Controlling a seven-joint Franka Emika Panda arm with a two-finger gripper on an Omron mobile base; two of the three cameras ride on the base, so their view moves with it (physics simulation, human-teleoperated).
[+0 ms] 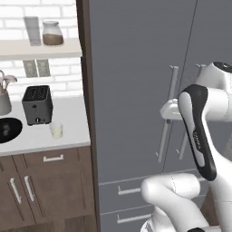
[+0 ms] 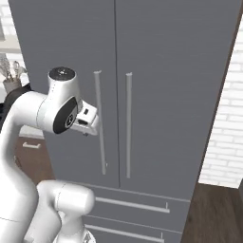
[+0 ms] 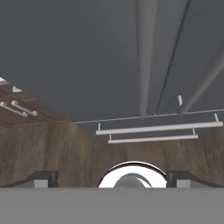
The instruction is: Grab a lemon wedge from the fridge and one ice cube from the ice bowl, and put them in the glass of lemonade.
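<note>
Fridge (image 2: 156, 71): tall grey double-door cabinet, both doors closed, two drawers below; it stands in both base views and in the hand view
Handles: two long vertical bars side by side at the door seam, the left handle (image 2: 100, 123) and the right handle (image 2: 128, 126)
Pincer (image 2: 88, 124): held in front of the left door, just beside the left handle at about its mid-height; touching or not cannot be told
Pincer state: fingers spread wide, one fingertip (image 3: 43, 178) far to the left and the other far to the right in the hand view, nothing between them
Glass of lemonade (image 1: 56, 129): small clear tumbler with pale yellow liquid, upright on the tabletop (image 1: 72, 118) left of the fridge, just in front of the toaster
Toaster (image 1: 37, 104): black, behind the glass
Ice bowl (image 1: 8, 129): wide, shallow, black, at the left edge of the tabletop, partly cut off; contents too small to tell
Shelf (image 1: 41, 48): above the tabletop, holding a tall grey glass (image 1: 32, 30) and a brown-filled jar (image 1: 52, 33)
Drawers (image 3: 148, 131): closed, with horizontal bar pulls
</note>
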